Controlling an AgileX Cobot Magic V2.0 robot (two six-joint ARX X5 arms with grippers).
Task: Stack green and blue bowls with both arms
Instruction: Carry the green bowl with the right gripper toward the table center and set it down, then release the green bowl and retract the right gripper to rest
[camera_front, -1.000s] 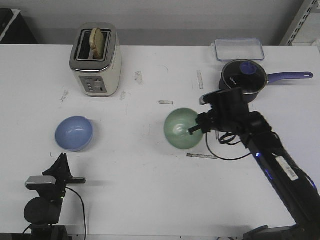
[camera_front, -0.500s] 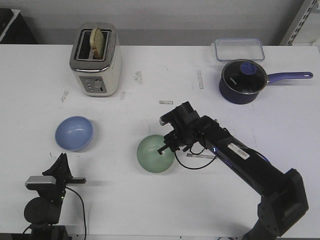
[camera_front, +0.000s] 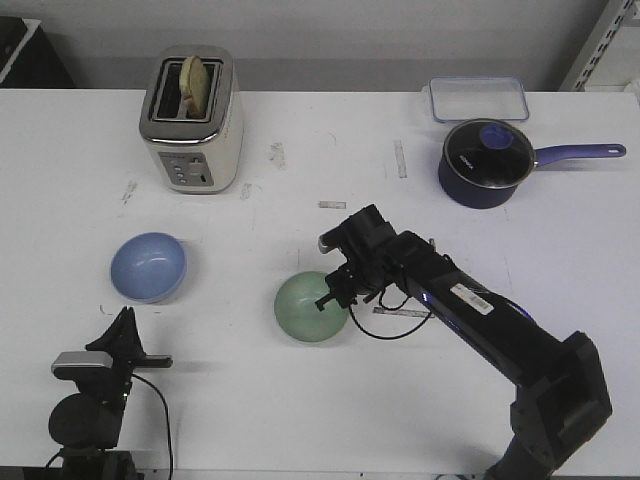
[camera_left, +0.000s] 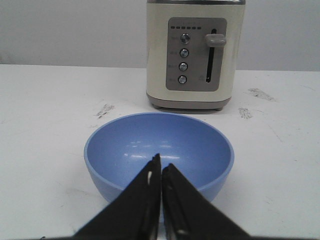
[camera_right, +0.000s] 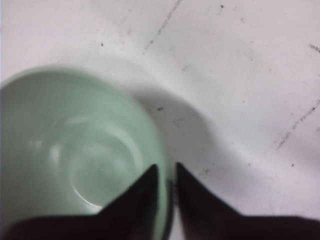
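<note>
Two bowls are sitting well apart on the white table (camera_front: 300, 420): the green bowl (camera_front: 311, 308) near the middle, the blue bowl (camera_front: 148, 266) off to the left. Letting go of the green bowl's rim, the right gripper (camera_front: 335, 294) is opening with one finger inside and one outside. That thin edge grip was risking a slip or tilt, judging by how little rim was caught. Idling in front of the blue bowl, the left gripper (camera_left: 161, 172) is pressed closed on nothing. Since half a second ago, the green bowl is barely shifting.
</note>
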